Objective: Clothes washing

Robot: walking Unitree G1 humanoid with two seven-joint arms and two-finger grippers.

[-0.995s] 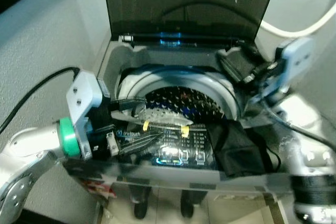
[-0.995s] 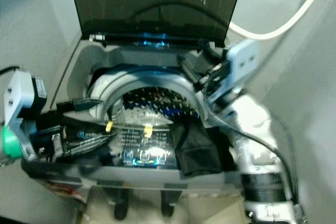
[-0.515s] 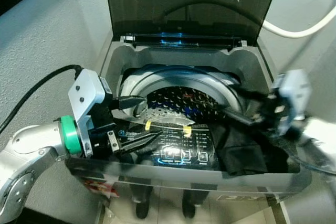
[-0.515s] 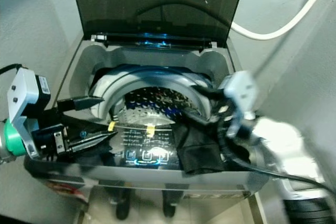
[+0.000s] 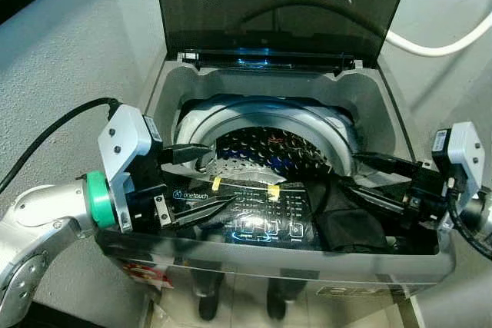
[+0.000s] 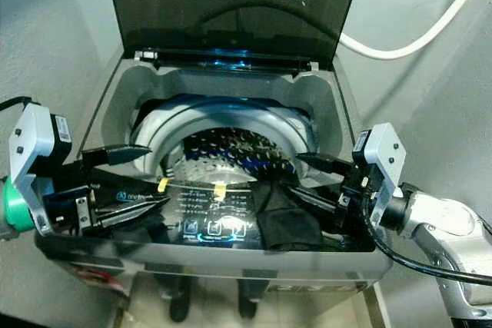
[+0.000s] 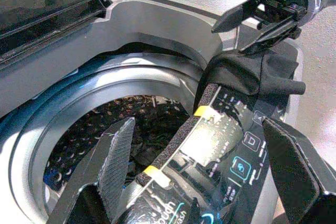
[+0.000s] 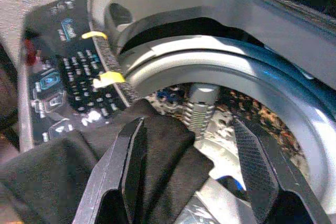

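**At the washer's rim: both grippers spread over the load**

Over the front edge of an open top-loading washing machine (image 5: 273, 86), the right gripper (image 6: 311, 178) hangs with fingers apart just above a black garment (image 5: 350, 217) draped across the rim. The left gripper (image 5: 207, 178), also spread and empty, straddles the control panel (image 5: 257, 213), which reads "onetouch". The dark lid (image 5: 284, 5) stands upright against a pale textured wall (image 5: 54, 59).

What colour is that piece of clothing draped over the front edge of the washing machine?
Black. The garment shows best in the right wrist view, lying over the control panel's corner.
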